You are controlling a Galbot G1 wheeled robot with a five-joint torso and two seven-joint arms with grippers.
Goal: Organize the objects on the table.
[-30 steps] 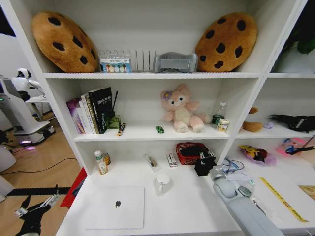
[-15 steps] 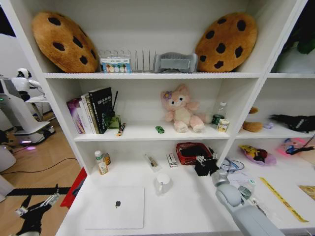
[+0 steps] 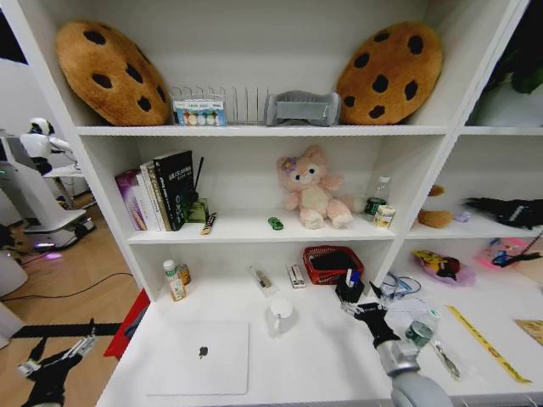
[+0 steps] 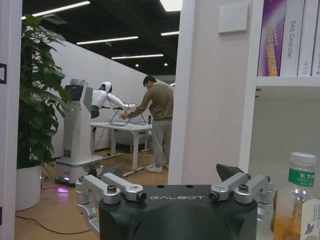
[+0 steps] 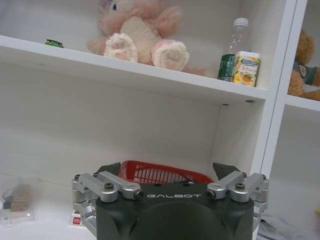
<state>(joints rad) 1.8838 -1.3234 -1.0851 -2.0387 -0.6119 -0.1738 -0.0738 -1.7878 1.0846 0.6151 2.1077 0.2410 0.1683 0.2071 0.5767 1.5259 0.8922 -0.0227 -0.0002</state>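
Note:
The silver laptop (image 3: 199, 356) lies shut at the front left of the white table (image 3: 314, 365). A blue-capped marker pen (image 3: 348, 275) stands in a small black holder (image 3: 348, 292) by the red basket (image 3: 331, 263). The green toy car (image 3: 276, 223) sits on the middle shelf next to the pink plush (image 3: 312, 188), and shows as well in the right wrist view (image 5: 52, 43). My right gripper (image 3: 361, 308) hovers open just in front of the holder, its jaws (image 5: 167, 170) apart and empty. My left gripper (image 3: 55, 358) hangs open off the table's left end, over the floor.
A white mug (image 3: 280, 315) stands mid-table to the right of the laptop. Small bottles (image 3: 175, 280) are at the back left, with one close to the left gripper (image 4: 295, 200). Cables and a cup (image 3: 420, 326) clutter the right side. Books (image 3: 157, 191) fill the middle shelf's left.
My right gripper has drawn back from the black holder toward the table's front, uncovering the holder and the blue-capped pen in it. The left arm has barely moved.

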